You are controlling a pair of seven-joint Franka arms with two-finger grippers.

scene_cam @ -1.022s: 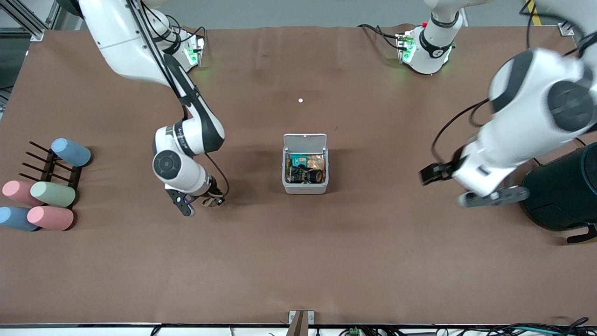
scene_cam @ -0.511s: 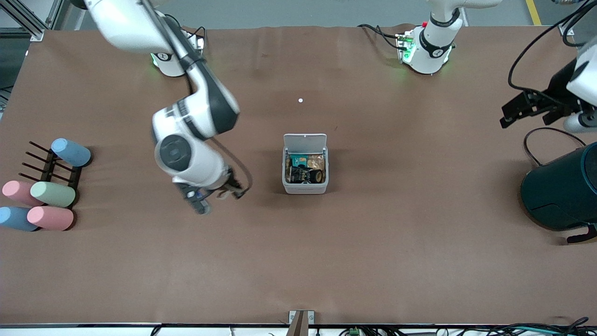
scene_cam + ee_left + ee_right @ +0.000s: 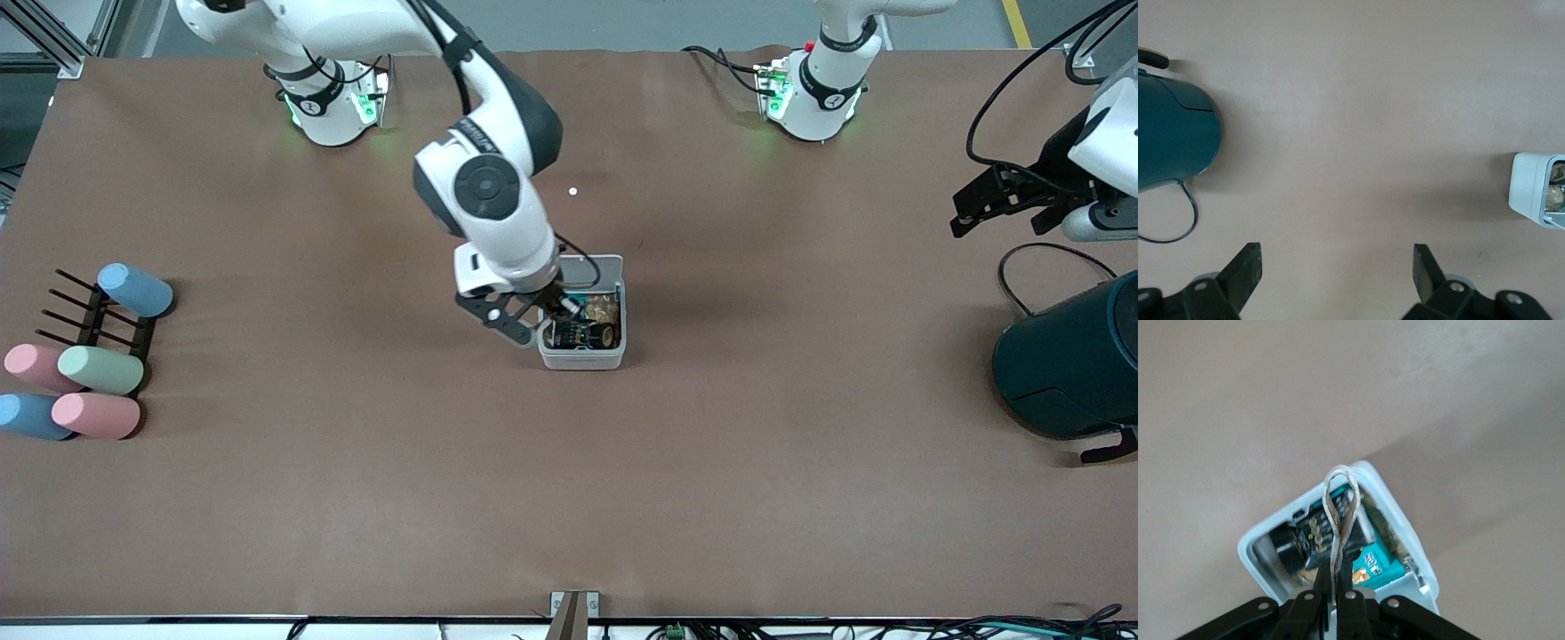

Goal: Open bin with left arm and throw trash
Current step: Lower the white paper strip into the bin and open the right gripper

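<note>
Bin (image 3: 582, 356), white, lid open, wrappers inside

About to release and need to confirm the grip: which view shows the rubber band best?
The right wrist view: the rubber band hangs pinched in the right gripper over the open bin. Front view hides it; left wrist view shows only the bin's corner.

The right gripper (image 3: 533, 322), which a second ago hangs low over the bare table (image 3: 356, 498) toward the right arm's end, now sits over the open bin (image 3: 582, 357) at the table's middle, its fingers pinched on the beige rubber band (image 3: 1338, 520), whose loop dangles above the wrappers inside. The left gripper (image 3: 1335, 280), earlier less high beside the dark teal container (image 3: 1067, 373), is now raised at the edge of the left arm's end, fingers spread wide, farther from the front edge.
</note>
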